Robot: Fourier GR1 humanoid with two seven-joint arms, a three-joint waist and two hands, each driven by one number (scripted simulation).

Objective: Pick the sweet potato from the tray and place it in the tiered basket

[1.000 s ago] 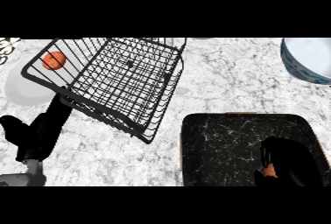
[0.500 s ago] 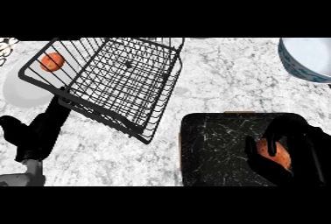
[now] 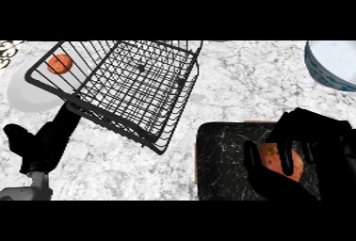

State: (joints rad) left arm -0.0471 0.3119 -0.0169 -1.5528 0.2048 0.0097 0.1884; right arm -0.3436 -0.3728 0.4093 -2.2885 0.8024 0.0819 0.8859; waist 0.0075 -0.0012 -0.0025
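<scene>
The right robot hand (image 3: pixel 306 155) closes over the sweet potato (image 3: pixel 281 160), fingers and thumb curled round it, orange flesh showing between the black digits. The potato sits over the right half of the dark tray (image 3: pixel 222 164); whether it rests on the tray or is just off it cannot be told. The black wire tiered basket (image 3: pixel 132 84) stands up and to the left of the tray, its near corner close to the tray's upper left corner. A small orange item (image 3: pixel 60 64) shows through the wires at the basket's far left, above a pale round plate (image 3: pixel 28 94). A blue-rimmed bowl (image 3: pixel 334 63) sits above the tray at the right edge. The left robot hand (image 3: pixel 38 146) rests to the left of the tray on the marbled tabletop (image 3: pixel 236 80), fingers relaxed and straight. To do this step well, the hand probably should raise the potato straight up clear of the tray's rim before swinging left, high enough to pass over the basket's wire edge.
</scene>
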